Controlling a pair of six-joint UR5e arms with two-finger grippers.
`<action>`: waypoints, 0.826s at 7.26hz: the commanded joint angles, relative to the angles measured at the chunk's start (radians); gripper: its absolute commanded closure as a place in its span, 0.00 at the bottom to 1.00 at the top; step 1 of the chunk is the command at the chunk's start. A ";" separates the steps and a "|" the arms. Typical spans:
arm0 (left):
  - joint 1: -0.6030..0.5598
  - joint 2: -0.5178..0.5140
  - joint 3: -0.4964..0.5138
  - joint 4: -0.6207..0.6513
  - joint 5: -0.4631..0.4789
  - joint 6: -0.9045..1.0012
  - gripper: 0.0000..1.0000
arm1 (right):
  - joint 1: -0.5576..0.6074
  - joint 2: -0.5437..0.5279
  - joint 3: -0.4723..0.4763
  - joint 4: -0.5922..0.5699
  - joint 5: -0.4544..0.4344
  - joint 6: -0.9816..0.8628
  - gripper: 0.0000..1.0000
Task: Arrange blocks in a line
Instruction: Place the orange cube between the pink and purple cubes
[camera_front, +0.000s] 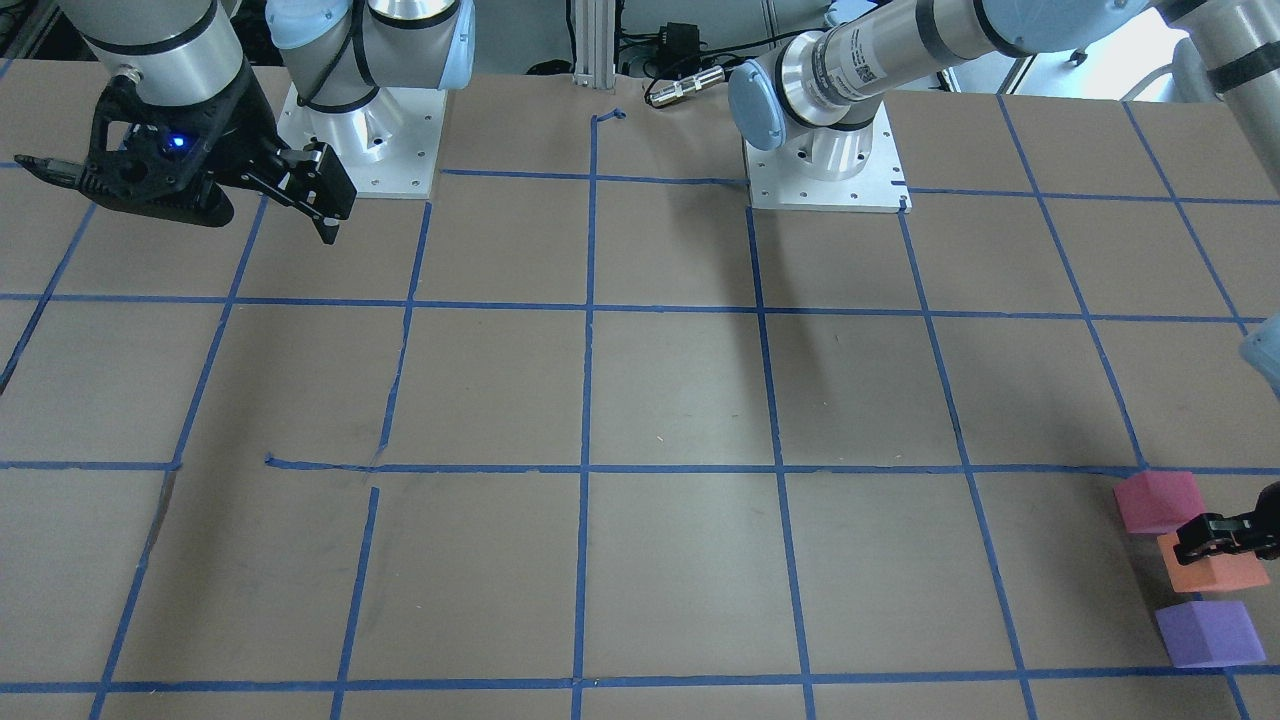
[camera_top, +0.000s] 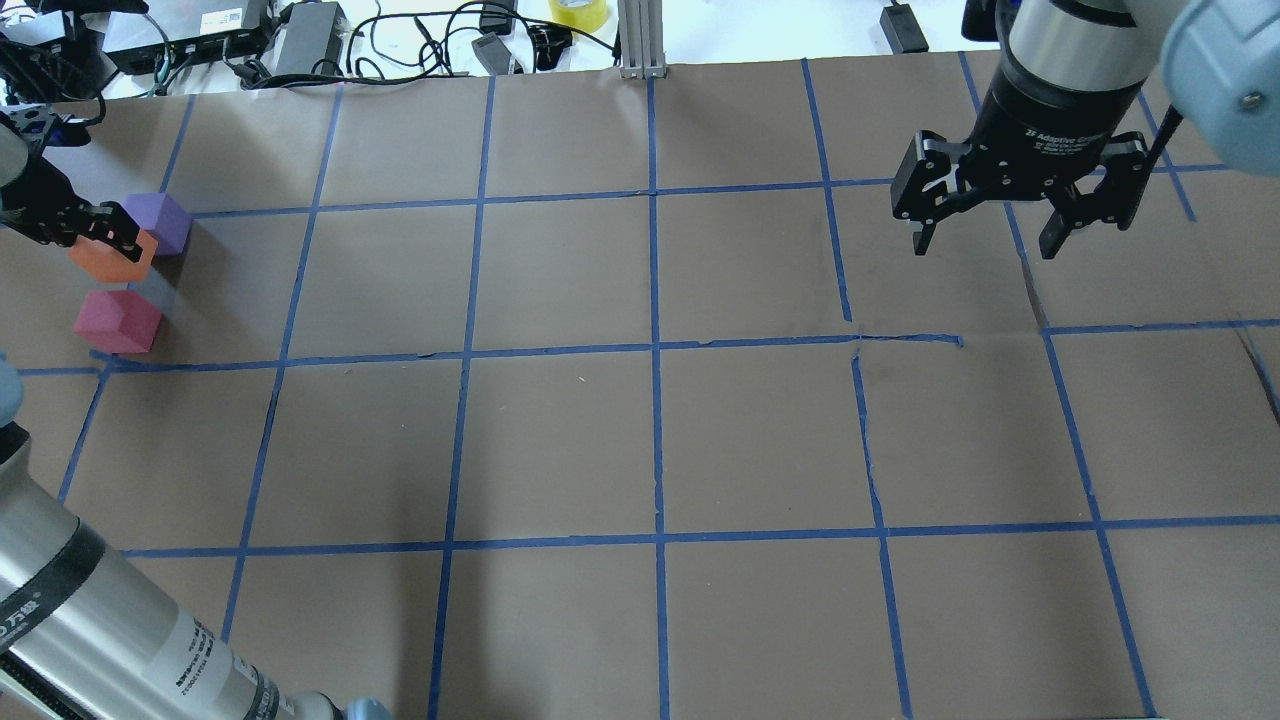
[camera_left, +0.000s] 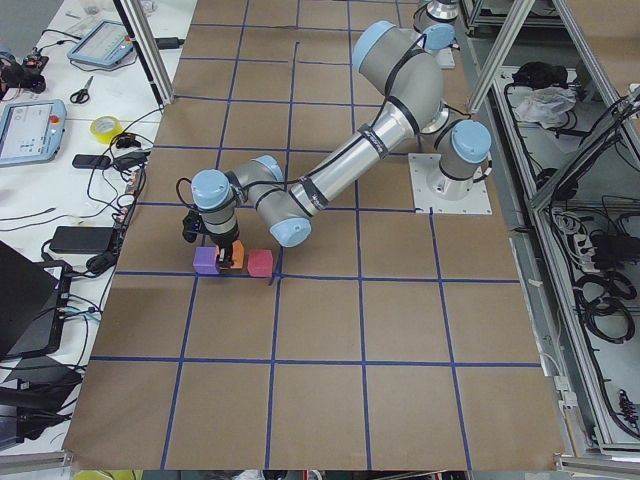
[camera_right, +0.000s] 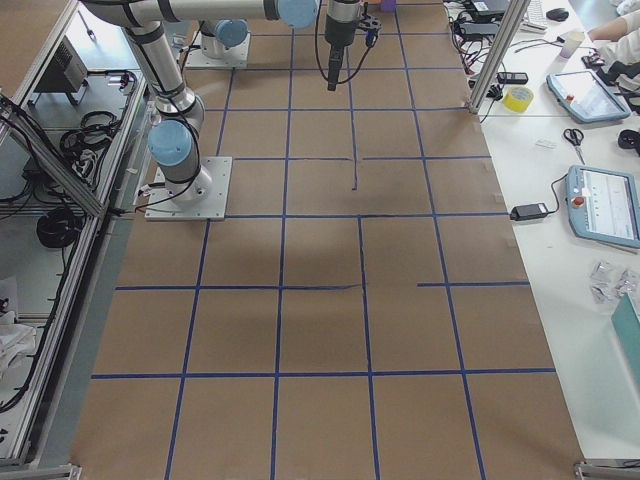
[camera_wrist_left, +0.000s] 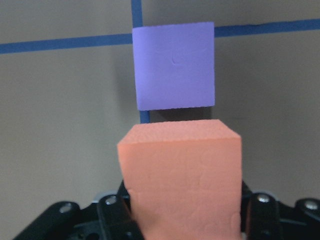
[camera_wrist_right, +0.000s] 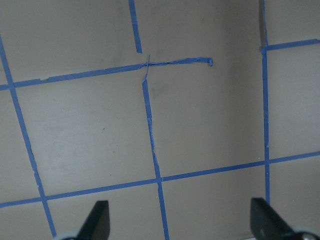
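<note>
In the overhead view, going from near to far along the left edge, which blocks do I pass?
Pinkish-red foam cube → orange foam cube → purple foam cube.

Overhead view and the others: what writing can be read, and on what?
"2F Adaptive...": white print on the right gripper, the rest too blurred to read.
White characters on the left arm, on its black band: cut off, unreadable.
Sticker on that arm, front-facing view: too small.

Edge-cropped left gripper (camera_front: 1206, 543) partly hides the orange block (camera_front: 1222, 579)
</note>
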 joint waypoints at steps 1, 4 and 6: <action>0.000 -0.018 -0.004 0.027 -0.003 0.001 1.00 | 0.000 0.003 0.004 -0.001 -0.005 -0.001 0.00; -0.002 -0.043 -0.008 0.065 -0.006 0.001 1.00 | 0.000 0.003 0.004 -0.002 -0.008 -0.003 0.00; -0.002 -0.045 -0.008 0.067 -0.007 0.003 1.00 | 0.000 0.004 0.005 -0.004 -0.008 -0.013 0.00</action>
